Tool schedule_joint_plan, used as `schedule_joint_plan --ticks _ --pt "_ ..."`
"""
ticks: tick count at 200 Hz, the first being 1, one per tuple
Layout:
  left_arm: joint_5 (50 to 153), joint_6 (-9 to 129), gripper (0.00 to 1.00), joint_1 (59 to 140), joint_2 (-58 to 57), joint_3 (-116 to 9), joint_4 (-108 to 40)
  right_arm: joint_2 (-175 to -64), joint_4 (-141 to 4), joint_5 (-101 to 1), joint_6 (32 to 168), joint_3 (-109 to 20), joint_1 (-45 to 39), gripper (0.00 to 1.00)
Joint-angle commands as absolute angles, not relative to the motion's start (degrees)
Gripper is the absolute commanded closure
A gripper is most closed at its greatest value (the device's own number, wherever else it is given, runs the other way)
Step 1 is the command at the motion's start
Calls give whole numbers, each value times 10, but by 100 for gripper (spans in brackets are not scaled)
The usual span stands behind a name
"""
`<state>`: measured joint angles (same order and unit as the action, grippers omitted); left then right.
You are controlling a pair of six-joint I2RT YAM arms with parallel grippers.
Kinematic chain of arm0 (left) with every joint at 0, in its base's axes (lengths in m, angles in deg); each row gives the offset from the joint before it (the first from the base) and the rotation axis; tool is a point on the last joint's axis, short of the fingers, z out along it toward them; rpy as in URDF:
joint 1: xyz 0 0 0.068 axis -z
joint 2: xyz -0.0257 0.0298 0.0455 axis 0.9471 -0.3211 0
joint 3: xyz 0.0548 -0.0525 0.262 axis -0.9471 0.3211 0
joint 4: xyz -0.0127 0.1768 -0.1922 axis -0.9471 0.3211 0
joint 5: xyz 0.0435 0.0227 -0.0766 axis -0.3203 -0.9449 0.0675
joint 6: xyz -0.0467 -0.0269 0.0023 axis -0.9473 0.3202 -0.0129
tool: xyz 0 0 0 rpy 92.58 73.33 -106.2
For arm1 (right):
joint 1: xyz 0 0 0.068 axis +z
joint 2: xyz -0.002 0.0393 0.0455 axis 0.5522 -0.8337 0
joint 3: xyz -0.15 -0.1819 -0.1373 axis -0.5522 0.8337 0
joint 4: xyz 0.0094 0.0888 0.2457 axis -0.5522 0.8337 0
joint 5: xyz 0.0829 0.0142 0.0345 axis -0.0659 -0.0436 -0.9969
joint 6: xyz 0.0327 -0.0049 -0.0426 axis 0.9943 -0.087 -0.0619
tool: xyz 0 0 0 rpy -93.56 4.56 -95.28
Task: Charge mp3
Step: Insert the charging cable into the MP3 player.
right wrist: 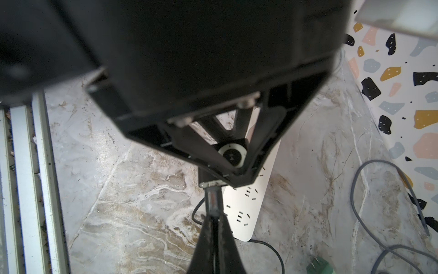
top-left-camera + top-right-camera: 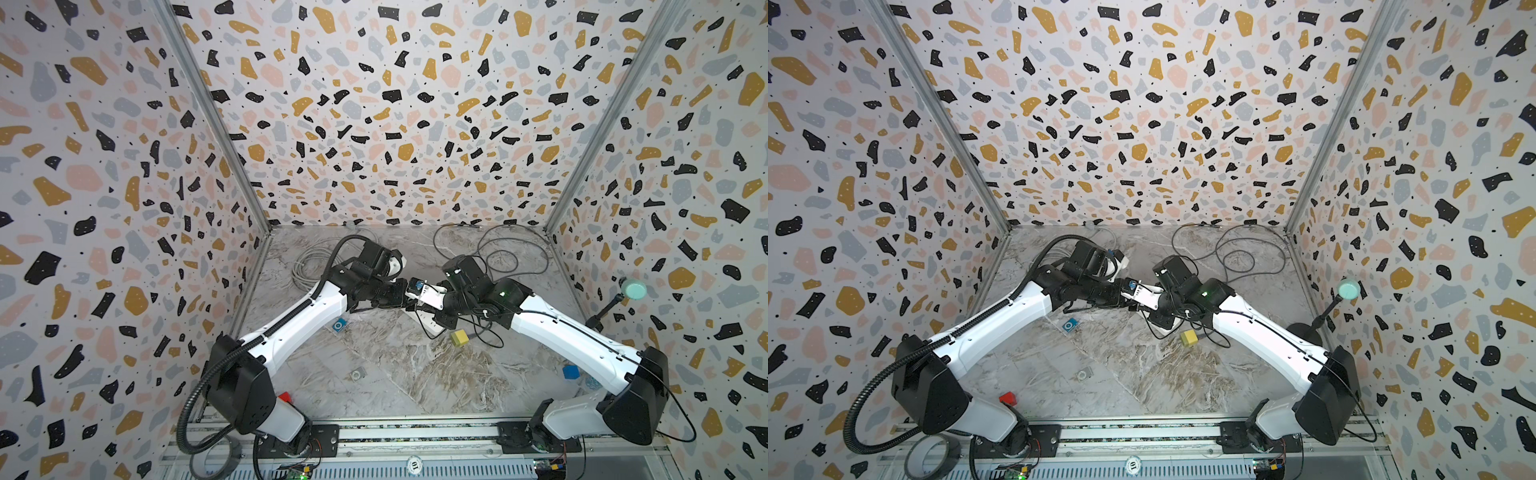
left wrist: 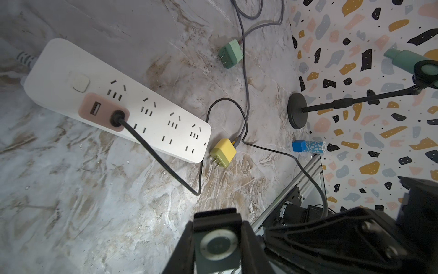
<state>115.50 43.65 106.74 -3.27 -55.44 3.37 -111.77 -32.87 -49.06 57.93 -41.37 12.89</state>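
Observation:
My left gripper is shut on a dark mp3 with a pale control ring, gripping it by its two side edges. In the right wrist view the same mp3 sits below the left gripper's black body. My right gripper is shut on a slim cable plug, and the plug's tip meets the mp3's edge. I cannot tell how deep the plug sits. In both top views the left gripper and right gripper meet tip to tip above the table's middle.
A white power strip lies below with a pink adapter and black cable plugged in. A yellow charger, green charger, blue block and black stand base are nearby. A blue player and silver player lie on the table.

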Motion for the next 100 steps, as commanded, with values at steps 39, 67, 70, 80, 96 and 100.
schedule_joint_plan --ticks 39,67,70,80,96,100 --pt "1244 457 100 1106 -51 -601 34 -1110 -400 -504 635 -405 131 84" --pt "1191 494 100 1102 -77 -620 108 -1066 -396 -505 659 -394 131 61" --pt "1187 497 100 1101 -81 -622 115 -1062 -394 -504 662 -393 131 58" --pt "1166 510 100 1098 -90 -629 140 -1048 -386 -503 676 -394 131 52" --pt "1133 534 100 1090 -103 -644 179 -1017 -382 -499 705 -395 131 42" --pt "1121 540 100 1087 -107 -647 191 -1009 -383 -498 713 -395 131 40"
